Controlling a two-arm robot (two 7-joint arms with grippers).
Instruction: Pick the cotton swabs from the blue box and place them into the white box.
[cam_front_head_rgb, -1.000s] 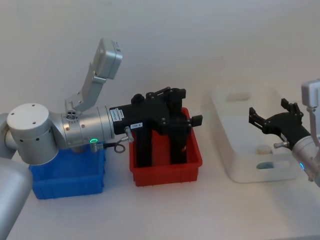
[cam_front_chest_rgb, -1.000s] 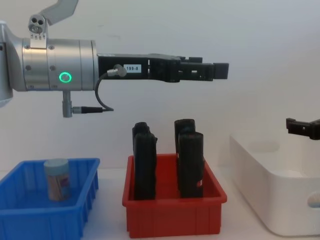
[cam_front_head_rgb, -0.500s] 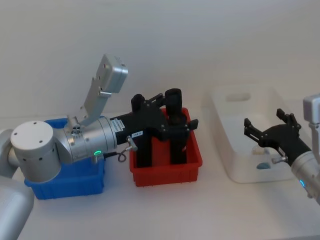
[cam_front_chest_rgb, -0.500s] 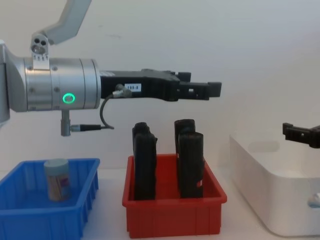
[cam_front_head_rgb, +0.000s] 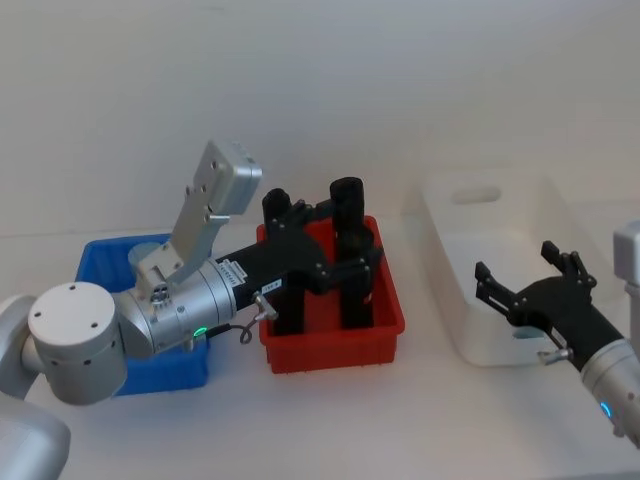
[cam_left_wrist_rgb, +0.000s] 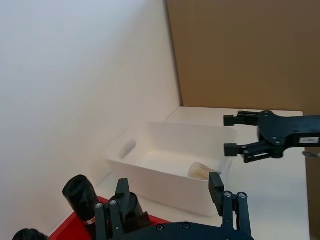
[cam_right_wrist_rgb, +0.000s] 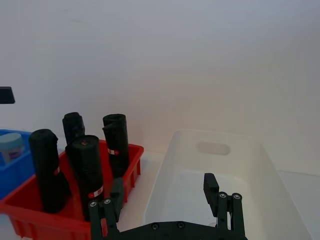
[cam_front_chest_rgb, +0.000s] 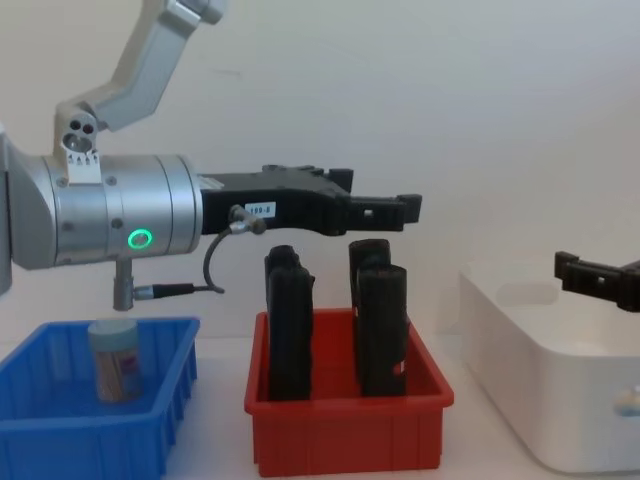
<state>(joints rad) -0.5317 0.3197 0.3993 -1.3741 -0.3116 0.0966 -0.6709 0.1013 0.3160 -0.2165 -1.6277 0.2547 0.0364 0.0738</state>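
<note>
Two cotton swabs jars (cam_front_chest_rgb: 113, 358), labels (cam_front_chest_rgb: 118, 373) illegible

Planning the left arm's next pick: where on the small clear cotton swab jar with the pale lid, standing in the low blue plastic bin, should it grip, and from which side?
Probably from straight above, closing across the round sides just under the lid. The cotton swab jar stands upright, and the walls of the blue bin ring it, so a sideways approach looks blocked.
</note>
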